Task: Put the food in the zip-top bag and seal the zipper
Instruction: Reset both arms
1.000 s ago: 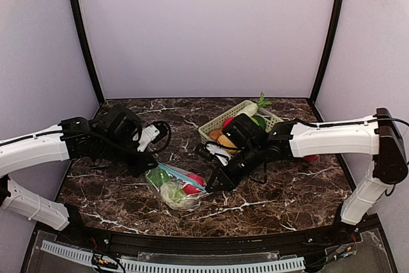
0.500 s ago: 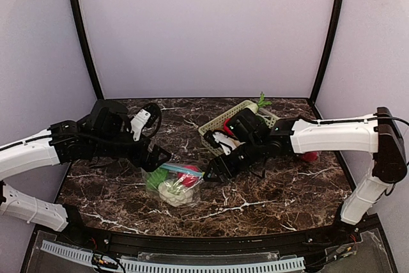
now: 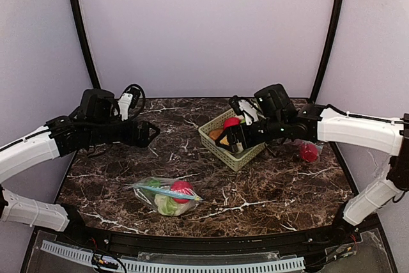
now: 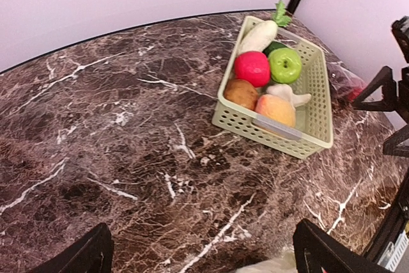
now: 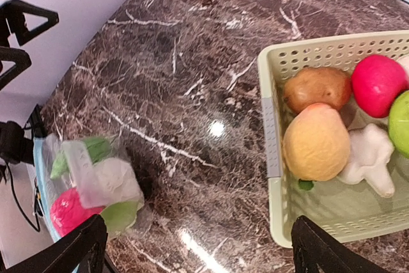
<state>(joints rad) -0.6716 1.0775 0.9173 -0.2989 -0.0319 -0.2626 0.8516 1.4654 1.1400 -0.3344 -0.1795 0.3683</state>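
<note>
The zip-top bag [image 3: 163,194] lies flat on the marble near the front, with a red piece [image 3: 181,188] and green and white food inside; no gripper touches it. In the right wrist view the bag [image 5: 89,180] is at lower left. More food fills the pale green basket [image 3: 249,156]: a red ball [image 4: 252,68], a green apple [image 4: 284,64], a peach [image 4: 275,110], a potato [image 4: 241,93] and a white radish [image 4: 257,36]. My left gripper [image 3: 149,133] [image 4: 204,254] hangs open and empty behind the bag. My right gripper [image 3: 231,140] [image 5: 201,247] is open and empty over the basket's left end.
A red round thing [image 3: 309,152] in clear plastic lies on the table right of the basket. Purple walls with black corner posts close in the marble top. A slotted rail [image 3: 172,264] runs along the near edge.
Both grippers opened and let go of the bag, which now lies nearer the front. The left arm drew back and left; the right arm rose and swung back to the basket.
</note>
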